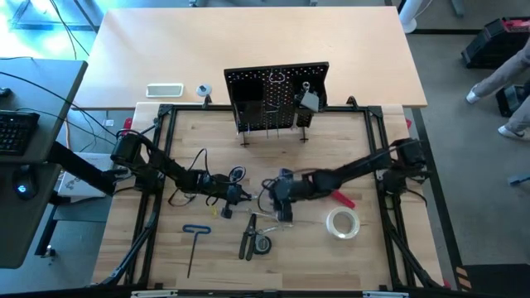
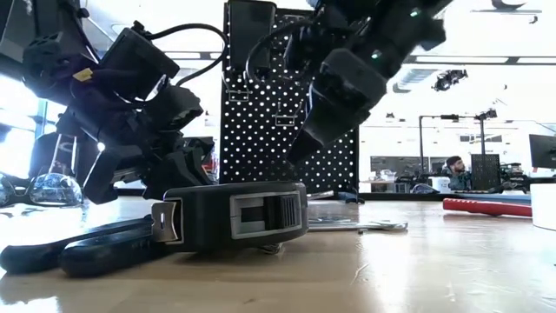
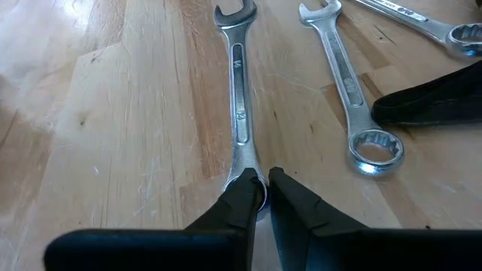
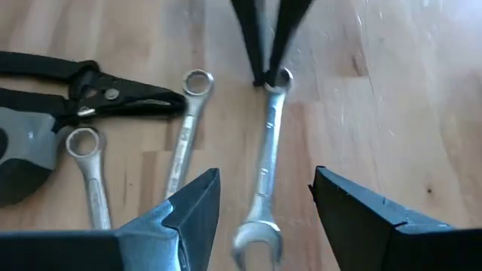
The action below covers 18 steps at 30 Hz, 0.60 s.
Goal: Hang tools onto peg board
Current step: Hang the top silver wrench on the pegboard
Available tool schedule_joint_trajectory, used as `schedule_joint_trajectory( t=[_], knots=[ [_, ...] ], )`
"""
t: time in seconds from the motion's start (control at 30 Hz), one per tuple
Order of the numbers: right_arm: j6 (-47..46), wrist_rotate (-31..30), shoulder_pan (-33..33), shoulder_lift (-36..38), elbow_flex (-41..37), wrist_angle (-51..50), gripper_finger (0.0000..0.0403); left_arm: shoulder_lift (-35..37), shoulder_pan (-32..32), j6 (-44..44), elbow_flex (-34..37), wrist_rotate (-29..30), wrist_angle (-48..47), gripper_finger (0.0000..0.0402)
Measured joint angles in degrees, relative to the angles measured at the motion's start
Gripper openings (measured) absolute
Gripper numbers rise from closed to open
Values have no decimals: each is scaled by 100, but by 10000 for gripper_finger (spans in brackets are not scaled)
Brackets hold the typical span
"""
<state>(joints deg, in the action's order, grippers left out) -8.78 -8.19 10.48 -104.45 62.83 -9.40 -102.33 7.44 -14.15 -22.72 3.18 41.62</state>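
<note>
A silver wrench (image 3: 239,105) lies flat on the wooden table (image 1: 207,141), its ring end between the shut fingers of my left gripper (image 3: 263,192) at table centre (image 1: 243,197). My right gripper (image 4: 263,214) hovers open above the same wrench's open-jaw end (image 4: 256,237), one finger on either side, touching nothing. Two more wrenches (image 4: 184,143) (image 4: 90,177) and dark-handled pliers (image 4: 90,90) lie beside it. The black peg board (image 1: 277,95) stands upright at the table's far side. My left gripper pinches the wrench's ring end (image 3: 260,197) between its two fingertips. The fingers (image 4: 265,45) slant down from the table's left side and lie along the wrench. The wrench rests flat on the table, its open end pointing away from the gripper.
A black tape measure (image 2: 234,213) sits near the pliers. A clear tape roll (image 1: 342,222) and a red-handled tool (image 1: 344,200) lie to the right, a blue T-handle hex key (image 1: 196,240) at the near left, safety glasses (image 1: 236,174) behind my left gripper.
</note>
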Motion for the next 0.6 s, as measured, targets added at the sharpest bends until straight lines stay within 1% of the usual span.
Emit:
schedule_joint_trajectory(
  t=[0.17,0.33,0.5,0.6],
  knots=[
    [-136,636,-329,-119,61,-87,209,-2,1,-35,2,-6,3,25],
    [-169,1013,-391,-470,61,71,209,-4,2,-45,2,-7,12,25],
    [-170,815,-367,-779,63,-19,207,-4,2,-57,2,-17,12,25],
    [-146,704,-352,-841,76,-8,189,-4,2,-61,2,-35,16,25]
  ],
)
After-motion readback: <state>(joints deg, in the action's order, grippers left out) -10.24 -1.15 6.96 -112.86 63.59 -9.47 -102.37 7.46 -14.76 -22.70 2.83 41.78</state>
